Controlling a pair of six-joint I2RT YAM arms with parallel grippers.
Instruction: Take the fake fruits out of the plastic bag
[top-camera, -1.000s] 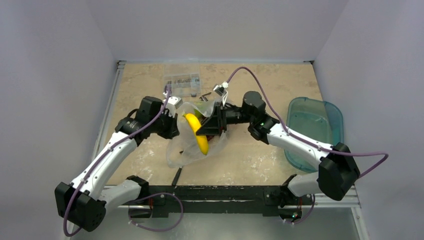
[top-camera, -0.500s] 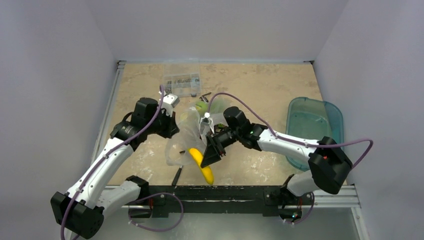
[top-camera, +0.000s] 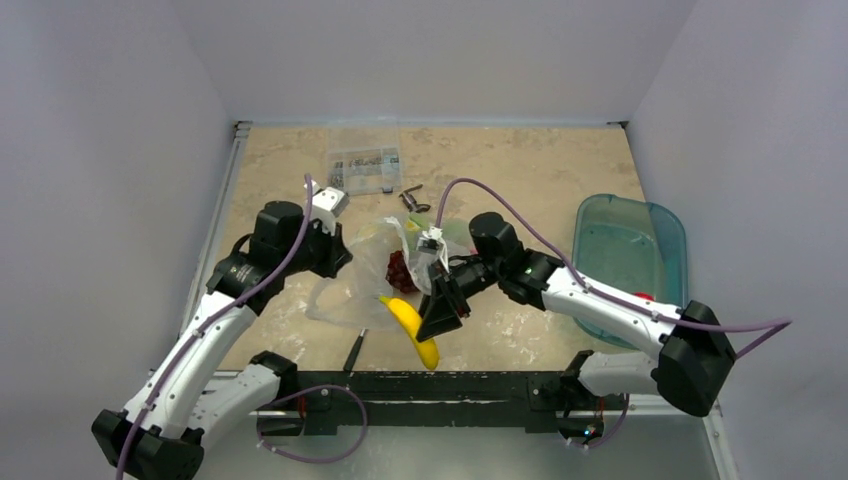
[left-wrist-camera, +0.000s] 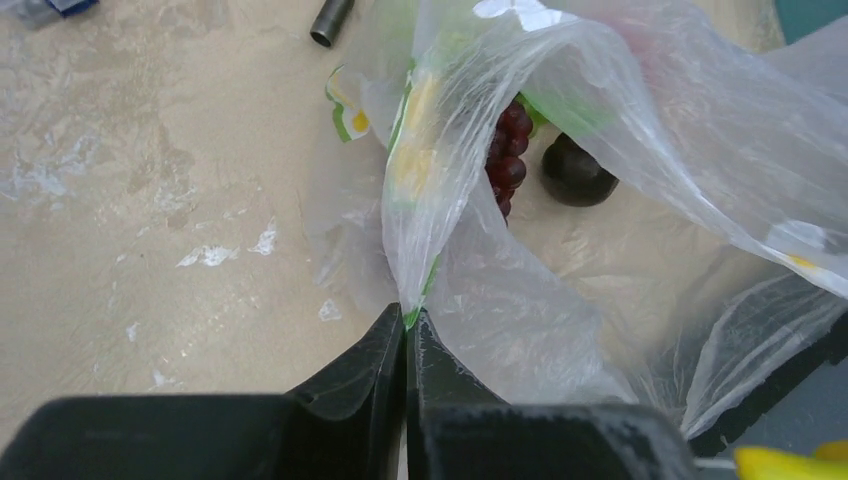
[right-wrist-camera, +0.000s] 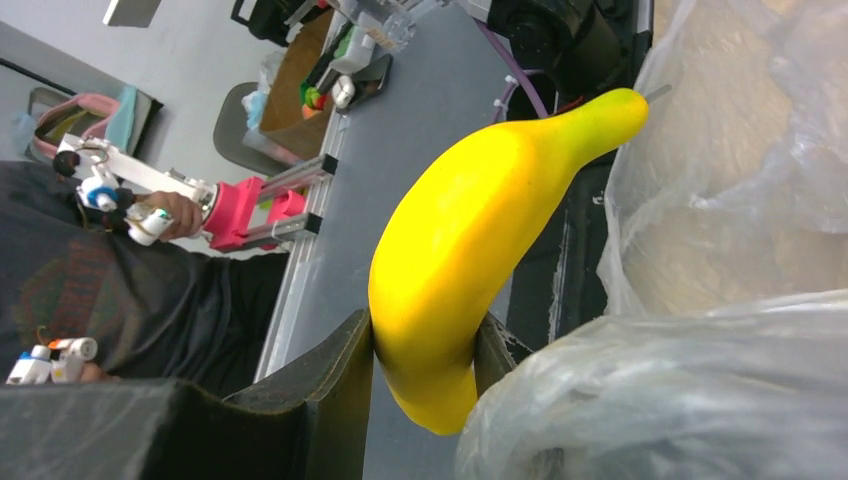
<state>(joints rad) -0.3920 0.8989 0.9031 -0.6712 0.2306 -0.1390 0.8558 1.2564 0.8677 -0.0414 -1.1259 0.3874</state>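
Observation:
The clear plastic bag (top-camera: 365, 285) lies crumpled mid-table. My left gripper (top-camera: 333, 262) is shut on the bag's edge (left-wrist-camera: 440, 230), pinching the film at its left side. Inside the bag I see a dark red grape bunch (top-camera: 399, 268), which also shows in the left wrist view (left-wrist-camera: 507, 150) beside a dark plum (left-wrist-camera: 577, 172). My right gripper (top-camera: 436, 312) is shut on the yellow banana (top-camera: 412, 330) and holds it outside the bag, near the table's front edge. The banana (right-wrist-camera: 480, 240) sits between the right fingers (right-wrist-camera: 340, 370). Other fruits are hidden by the film.
A clear rigid parts box (top-camera: 363, 168) stands at the back. Small dark metal parts (top-camera: 411, 198) lie behind the bag. A teal bin (top-camera: 628, 262) sits at the right. A dark tool (top-camera: 354, 352) lies by the front rail.
My right gripper pulled the banana out of the bag toward the front edge, then held it there. My left gripper raised the bag's edge slightly, and the grapes came into view.

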